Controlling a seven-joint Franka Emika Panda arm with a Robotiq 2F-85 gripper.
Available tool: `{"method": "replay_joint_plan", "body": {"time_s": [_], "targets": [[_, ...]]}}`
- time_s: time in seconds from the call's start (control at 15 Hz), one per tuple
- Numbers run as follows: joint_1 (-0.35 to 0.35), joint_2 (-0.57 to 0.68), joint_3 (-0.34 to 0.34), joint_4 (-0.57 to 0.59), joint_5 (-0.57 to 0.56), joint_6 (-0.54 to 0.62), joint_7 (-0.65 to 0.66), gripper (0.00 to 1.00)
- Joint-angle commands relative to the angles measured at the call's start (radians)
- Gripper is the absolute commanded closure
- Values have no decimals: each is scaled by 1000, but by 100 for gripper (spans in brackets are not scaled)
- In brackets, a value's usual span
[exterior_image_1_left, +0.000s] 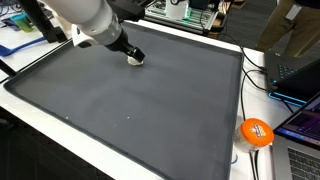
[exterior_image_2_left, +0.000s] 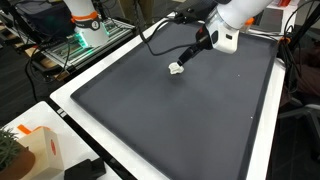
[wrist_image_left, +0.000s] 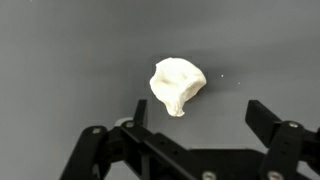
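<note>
White lump (wrist_image_left: 177, 84), crumpled and cream-coloured, lies on the grey table (wrist_image_left: 60, 50); gripper (wrist_image_left: 196, 117) spread apart above it.

Small white lump (wrist_image_left: 177, 84), crumpled and irregular, lying loose right under the gripper (wrist_image_left: 197, 107), just past its wide-spread fingertips, touching neither one.

The arm (exterior_image_1_left: 95, 20) is wearing smooth white shells above the gripper (wrist_image_left: 196, 107), all black bolted linkages; a black cable (exterior_image_2_left: 158, 27) is trailing behind the gripper.
</note>
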Motion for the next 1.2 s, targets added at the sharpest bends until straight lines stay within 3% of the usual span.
{"method": "replay_joint_plan", "body": {"time_s": [0.0,0.33,0.6,1.13], "targets": [[-13,53,2,70,19,23,-21,0],[-1,27,-2,36,2,15,-15,0],[7,91,-9,140,13,-112,42,0],[8,219,-10,299,13,-215,83,0]]}}
